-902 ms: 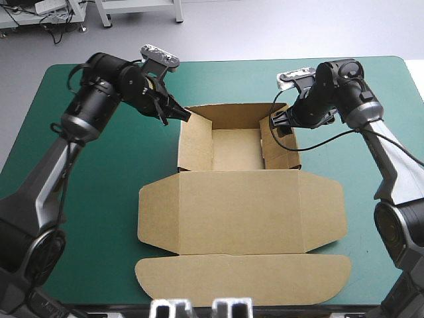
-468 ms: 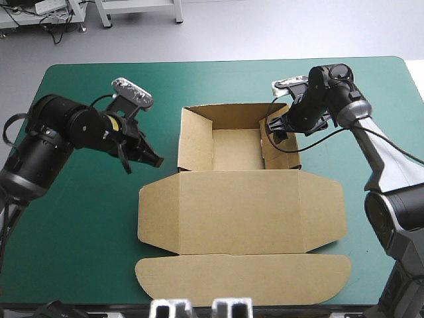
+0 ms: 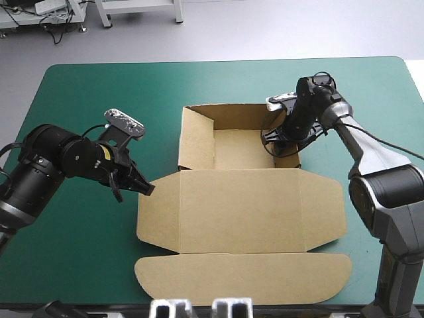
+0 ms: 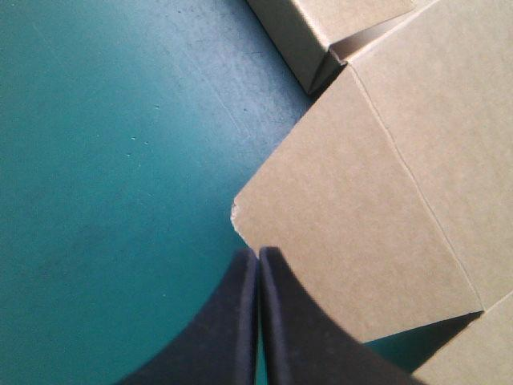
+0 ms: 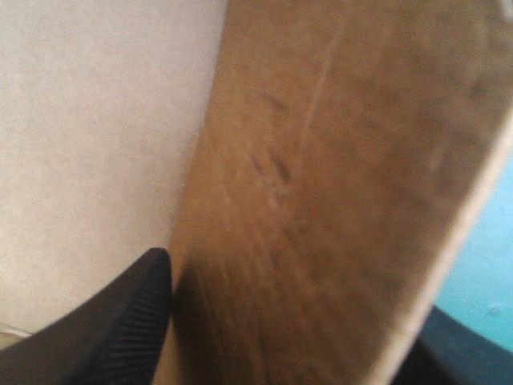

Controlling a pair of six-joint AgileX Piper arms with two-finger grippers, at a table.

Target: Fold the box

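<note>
Box (image 3: 265,225) of brown board, lying mid-worktop (image 3: 79,265) on the teal-green cover, half made. Nearest the robot, the long tuck flap (image 3: 242,278) with rounded ends and the wide lid panel (image 3: 218,205) lie flat. Above the lid's left side flap (image 3: 158,215) sits the left hand (image 3: 147,188). Just before, it was up at the tray's far left corner. It has since swung back and down, and its black fingers (image 4: 232,321), pressed together into one point and holding nothing, now hover well above the flap's outer corner. This suggests the left wall is finished. Beyond, the tray (image 3: 235,149) stands with its walls up and its top open. At its right wall (image 5: 321,200), the right hand (image 3: 277,144) has edged slightly inward. It sits astride the board with its fingers apart, one on the inner face and one outside, seemingly steadying rather than clamping.
</note>
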